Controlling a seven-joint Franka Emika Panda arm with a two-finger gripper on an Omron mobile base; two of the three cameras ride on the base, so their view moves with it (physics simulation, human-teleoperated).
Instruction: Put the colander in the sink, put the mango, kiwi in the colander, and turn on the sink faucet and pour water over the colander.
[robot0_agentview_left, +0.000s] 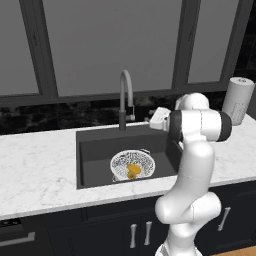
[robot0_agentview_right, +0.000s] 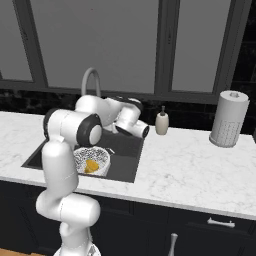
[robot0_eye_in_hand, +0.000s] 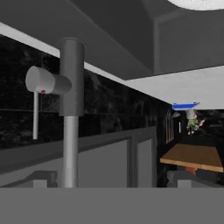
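The sink (robot0_agentview_left: 95, 150) holds the white mesh colander (robot0_agentview_left: 132, 164) on its floor. Inside it lies the orange-yellow mango (robot0_agentview_left: 133, 170). A duller brownish bit touches the mango, and I cannot tell whether it is the kiwi. The grey gooseneck sink faucet (robot0_agentview_left: 125, 97) rises behind the basin, and no water shows at its spout. My gripper (robot0_agentview_left: 149, 120) hangs level just right of the faucet's base and points at it. In the rolled hand view the faucet column (robot0_eye_in_hand: 71, 109) and its side handle (robot0_eye_in_hand: 41, 81) are close ahead on the left. The gripper (robot0_eye_in_hand: 111, 181) is open, with nothing between its fingertips (robot0_eye_in_hand: 43, 178).
A cream soap bottle (robot0_agentview_right: 161, 121) stands on the marble counter (robot0_agentview_right: 190, 165) right of the sink. A white paper towel roll (robot0_agentview_right: 228, 118) stands further right. Dark window frames and a black backsplash close off the back.
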